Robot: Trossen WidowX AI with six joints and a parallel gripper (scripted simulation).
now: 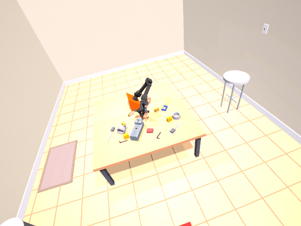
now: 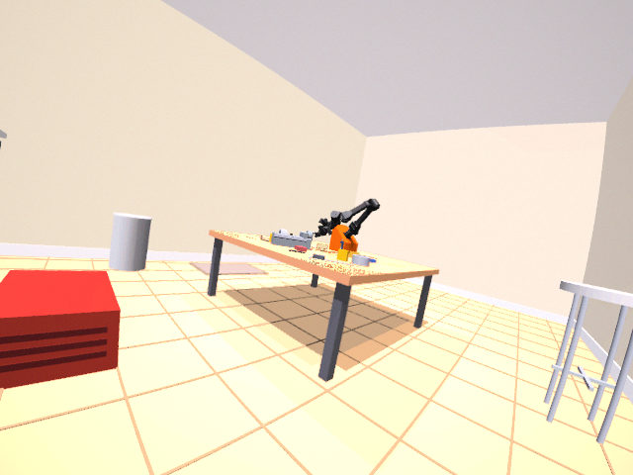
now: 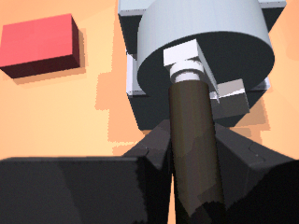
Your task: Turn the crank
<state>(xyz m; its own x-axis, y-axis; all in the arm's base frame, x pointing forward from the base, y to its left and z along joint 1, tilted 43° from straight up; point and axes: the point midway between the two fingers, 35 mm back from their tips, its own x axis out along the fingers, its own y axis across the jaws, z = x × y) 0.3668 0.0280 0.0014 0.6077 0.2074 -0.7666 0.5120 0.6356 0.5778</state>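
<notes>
Yellow blocks (image 1: 169, 118): three. Tape rolls (image 1: 176, 115): two. Brushes (image 1: 175, 127): two. Hex keys (image 1: 158, 135): two. Stool (image 1: 236, 76): one.
</notes>
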